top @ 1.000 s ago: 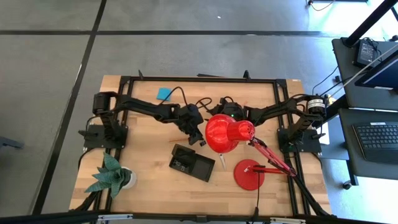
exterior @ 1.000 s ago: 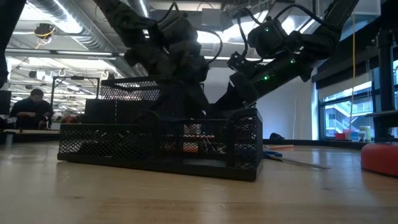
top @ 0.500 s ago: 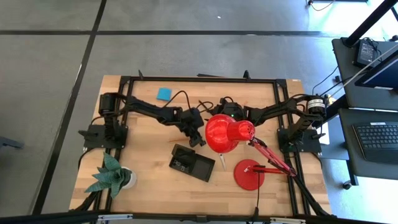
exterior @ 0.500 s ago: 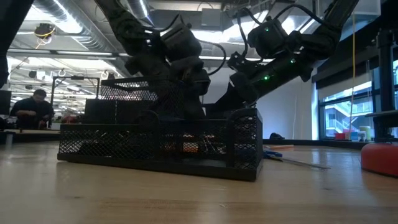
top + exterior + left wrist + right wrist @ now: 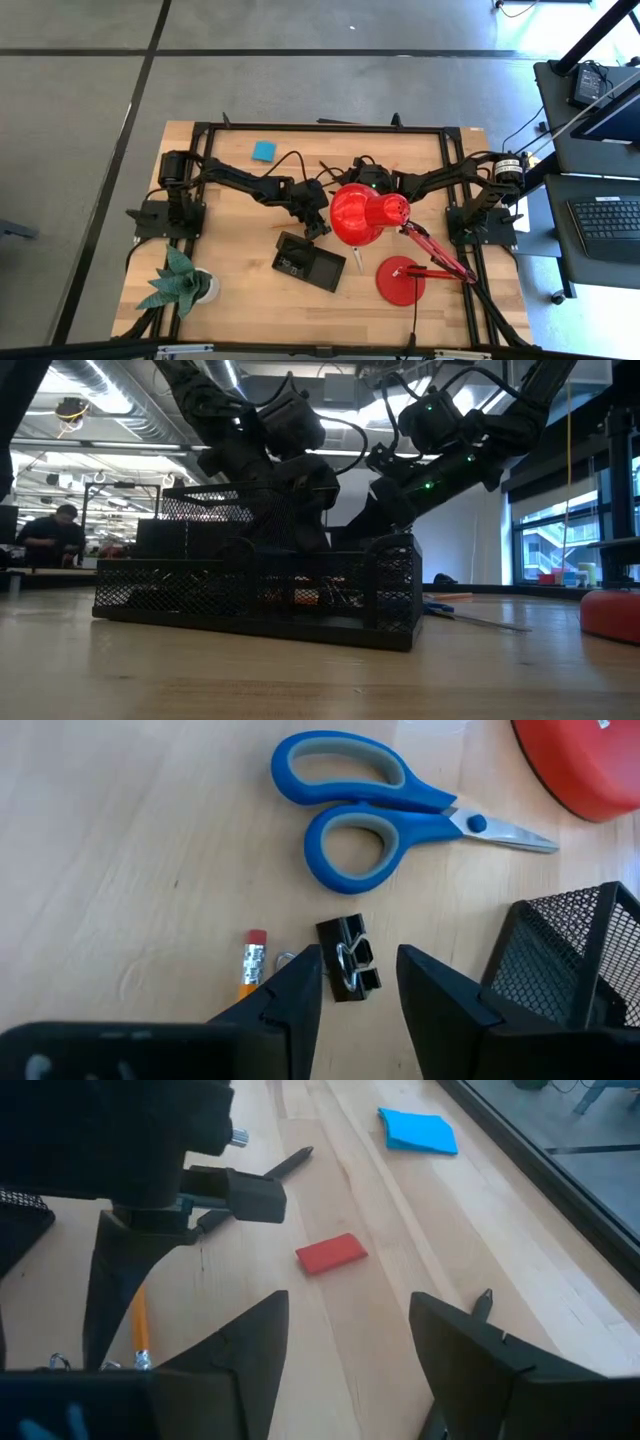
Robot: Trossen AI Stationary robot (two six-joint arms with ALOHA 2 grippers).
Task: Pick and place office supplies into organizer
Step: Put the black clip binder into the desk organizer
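My left gripper (image 5: pixel 358 956) is open and hangs low over the wood between the organizer (image 5: pixel 308 262) and the red lamp shade (image 5: pixel 365 213). A black binder clip (image 5: pixel 348 970) lies flat on the table between its fingertips; I see no touch. Just beyond the clip lie blue-handled scissors (image 5: pixel 390 820), and a pencil's eraser end (image 5: pixel 250 963) shows beside it. My right gripper (image 5: pixel 348 1298) waits open behind the shade. In front of it lie a small red piece (image 5: pixel 331 1253), a black pen (image 5: pixel 285 1162) and a blue sticky-note pad (image 5: pixel 417 1130).
The organizer's mesh wall (image 5: pixel 570 960) stands close beside my left gripper, and the lamp base's rim is just past the scissors. The lamp's round base (image 5: pixel 400 280) sits near the table's front right. A green paper plant (image 5: pixel 180 282) stands at the front left.
My left gripper has sunk a little toward the table, its fingers staying apart. My right arm has kept still.
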